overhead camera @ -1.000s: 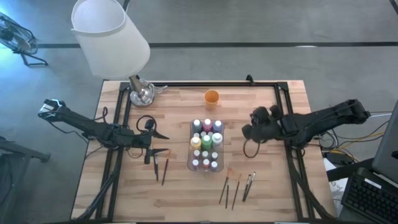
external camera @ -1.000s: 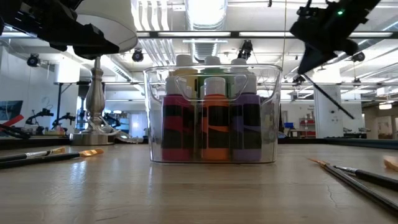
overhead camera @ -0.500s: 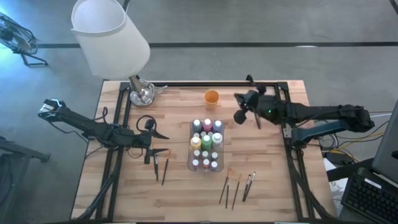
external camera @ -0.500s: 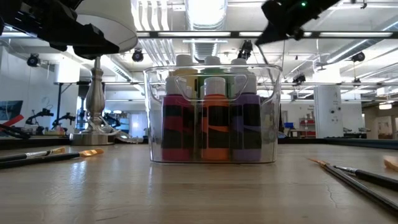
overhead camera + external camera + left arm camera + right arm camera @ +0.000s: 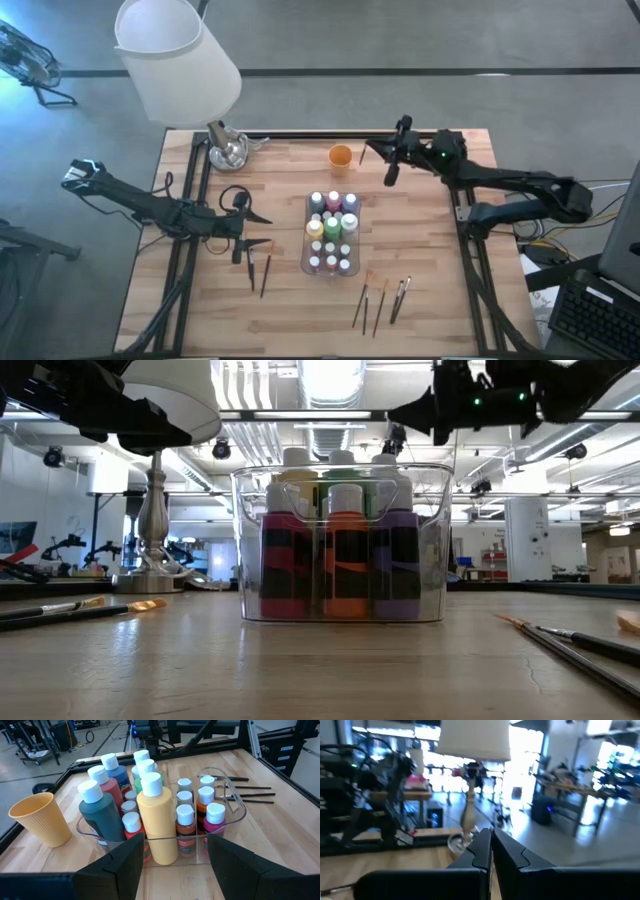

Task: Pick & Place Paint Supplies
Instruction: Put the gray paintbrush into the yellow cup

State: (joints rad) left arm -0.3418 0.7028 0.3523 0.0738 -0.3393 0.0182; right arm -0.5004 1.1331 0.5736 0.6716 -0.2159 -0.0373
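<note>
Several paint bottles [image 5: 332, 232] stand upright in a clear tray [image 5: 303, 268] at mid-table, also seen in the left wrist view as bottles [image 5: 152, 815]. My left gripper [image 5: 262, 230] hovers open to the tray's left, pointing at it. My right gripper [image 5: 366, 152] is shut, raised near the far edge just right of the orange cup [image 5: 340, 155], with a thin dark paintbrush [image 5: 363, 153] at its tips. Loose paintbrushes lie flat on the table at the near right [image 5: 380, 305] and at the left [image 5: 258, 272]. My right gripper has the paintbrush's thin handle [image 5: 363, 156] pinched at the free ends of its shut fingers. The fingers come about level from the table's right and lie across the brush. The brush is lifted clear of the table. Which part of its length is held, I cannot tell.
A lamp with a white shade [image 5: 175, 60] and a metal base [image 5: 228, 150] stands at the far left corner. Black frame rails [image 5: 460, 200] run along the table's sides. Bare wood lies near the front edge, between the two groups of brushes.
My right gripper has swung from beside the tray's right side toward the far edge, ending near the orange cup. It has tipped up from pointing down to about level and stayed shut, carrying the brush clear of the table.
</note>
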